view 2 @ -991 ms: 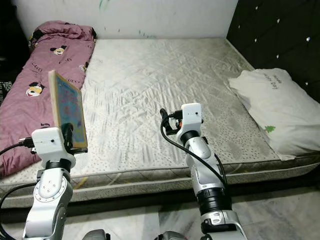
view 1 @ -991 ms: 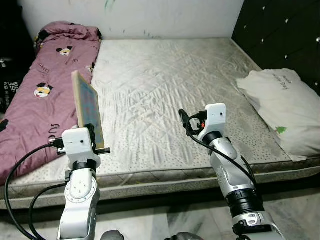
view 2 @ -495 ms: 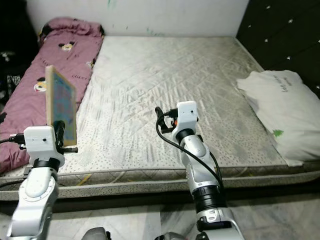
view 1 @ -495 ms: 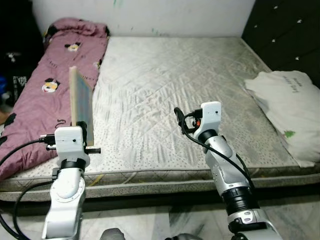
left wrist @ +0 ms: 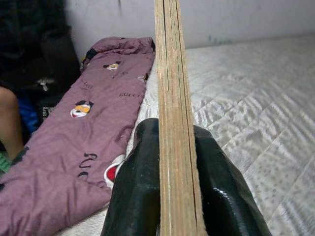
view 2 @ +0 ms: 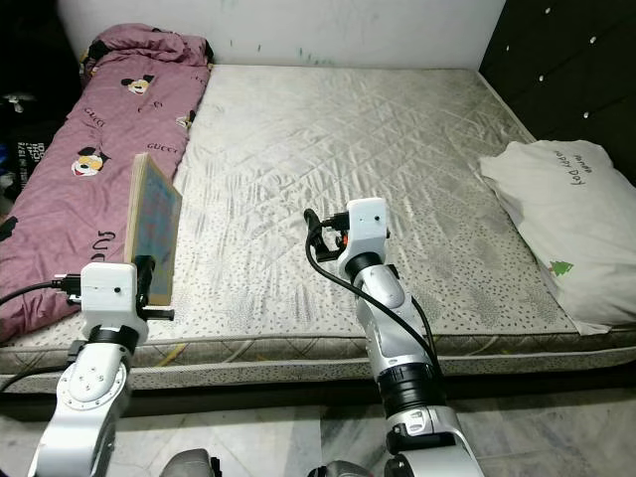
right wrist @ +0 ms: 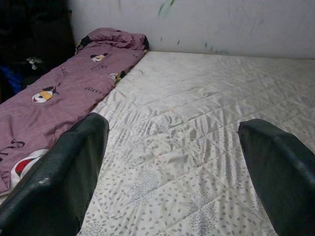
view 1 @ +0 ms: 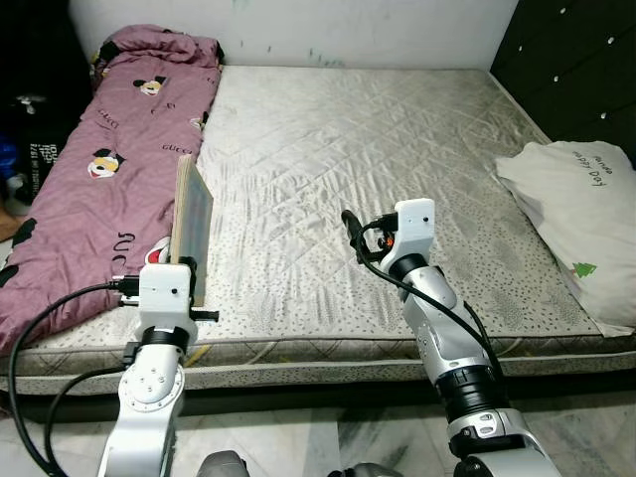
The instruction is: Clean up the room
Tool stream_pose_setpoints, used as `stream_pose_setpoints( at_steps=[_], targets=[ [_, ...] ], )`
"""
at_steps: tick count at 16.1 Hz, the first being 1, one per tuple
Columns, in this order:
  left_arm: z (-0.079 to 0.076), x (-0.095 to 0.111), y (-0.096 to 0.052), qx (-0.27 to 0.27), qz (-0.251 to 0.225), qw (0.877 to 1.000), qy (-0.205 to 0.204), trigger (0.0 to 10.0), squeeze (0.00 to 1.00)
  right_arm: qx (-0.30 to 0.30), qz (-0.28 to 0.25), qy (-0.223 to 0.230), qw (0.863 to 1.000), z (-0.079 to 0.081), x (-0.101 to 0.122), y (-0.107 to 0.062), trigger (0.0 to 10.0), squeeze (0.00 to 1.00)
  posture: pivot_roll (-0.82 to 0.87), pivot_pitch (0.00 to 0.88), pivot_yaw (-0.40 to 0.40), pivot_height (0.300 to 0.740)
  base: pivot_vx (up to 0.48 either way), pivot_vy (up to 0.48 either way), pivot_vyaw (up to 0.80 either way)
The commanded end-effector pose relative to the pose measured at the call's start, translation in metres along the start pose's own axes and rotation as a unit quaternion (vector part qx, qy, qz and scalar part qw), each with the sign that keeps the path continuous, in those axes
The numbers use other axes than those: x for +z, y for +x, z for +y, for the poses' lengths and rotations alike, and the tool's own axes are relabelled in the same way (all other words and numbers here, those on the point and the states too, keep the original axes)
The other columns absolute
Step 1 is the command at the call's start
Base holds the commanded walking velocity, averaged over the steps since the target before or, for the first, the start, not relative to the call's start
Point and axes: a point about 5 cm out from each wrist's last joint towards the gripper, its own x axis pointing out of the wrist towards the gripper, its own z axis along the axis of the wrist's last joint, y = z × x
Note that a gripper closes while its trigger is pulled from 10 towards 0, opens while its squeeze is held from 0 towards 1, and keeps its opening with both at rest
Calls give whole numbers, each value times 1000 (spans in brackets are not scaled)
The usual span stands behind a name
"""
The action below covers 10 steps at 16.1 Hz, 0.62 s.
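My left gripper [left wrist: 172, 196] pinches the wooden board [view 1: 191, 227] upright over the mattress [view 1: 378, 149]; right gripper [right wrist: 182, 172], fingers wide, hovers over the mattress's middle.

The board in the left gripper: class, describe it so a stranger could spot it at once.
Start at the mattress and go to its near edge beside the purple blanket. There the left gripper pinches a thin wooden board upright, the one stiff, colourfully printed thing among soft bedding.

I read "GUCCI" printed repeatedly on the purple blanket [view 1: 94, 189]; the white pillow's [view 1: 581, 214] lettering includes "Happy Day".
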Motion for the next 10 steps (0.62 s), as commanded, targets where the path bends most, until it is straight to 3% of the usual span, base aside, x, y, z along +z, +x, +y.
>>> stream_pose_setpoints(
  at_steps=[1, 5, 8, 10],
  targets=[
    [5, 14, 2, 25, -32, 999, -20, 10000, 0, -11, -8, 2, 1000, -5, 3, -1, 10000, 0, 0, 0, -46, 740, 0, 0, 0],
    [11, 14, -4, 55, -36, 996, -57, 10000, 0, -13, -3, 3, 1000, -7, 1, -3, 10000, 0, -3, 0, -46, 740, 0, 0, 0],
    [9, 14, -2, 37, -33, 997, -59, 10000, 0, -11, -1, 3, 1000, -6, 0, -3, 10000, 0, -8, 0, -42, 740, 0, 0, 0],
    [7, 15, 1, 33, -37, 997, -56, 10000, 0, -12, -3, 1, 1000, -7, 1, -3, 10000, 0, -14, 0, -40, 740, 266, 0, -250]
  ],
)
